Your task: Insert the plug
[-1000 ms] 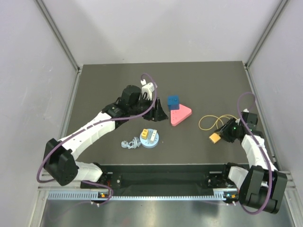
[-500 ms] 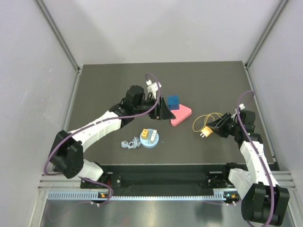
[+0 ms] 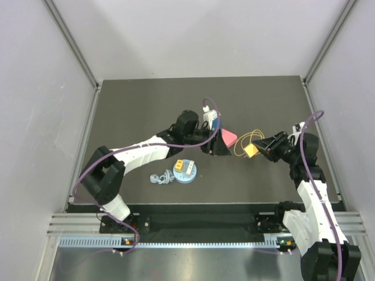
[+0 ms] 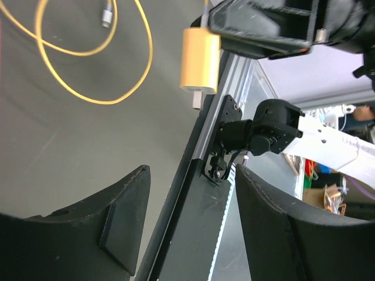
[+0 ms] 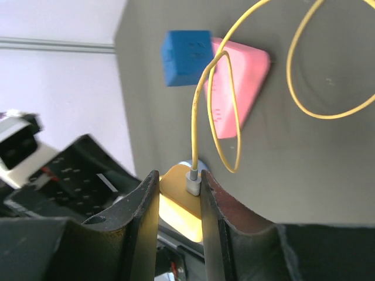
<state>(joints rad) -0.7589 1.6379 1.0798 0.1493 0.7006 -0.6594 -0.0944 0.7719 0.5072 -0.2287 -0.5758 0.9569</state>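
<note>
Right claw point(image 3: 261, 147) grips the yellow plug point(image 4: 200, 58) above the desk point(image 3: 129, 111) — left claw point(image 4: 190, 175) gapes wide, empty. Keep the plug's 2 metal tips level — yellow cable point(image 5: 195, 129) slack.

In the top view, the pink block point(image 3: 231, 137) is mostly covered by the left gripper point(image 3: 218, 149), and the blue cube point(image 5: 186, 48) is all but hidden behind that arm. In the right wrist view, the yellow plug point(image 5: 174, 205) is plainly visible between the fingers of the right gripper point(image 5: 177, 187), and a white and black part point(image 5: 20, 143) is blurred and cut off at the left edge. In the left wrist view, the yellow cable point(image 4: 88, 96) is cut off by the top edge.
</note>
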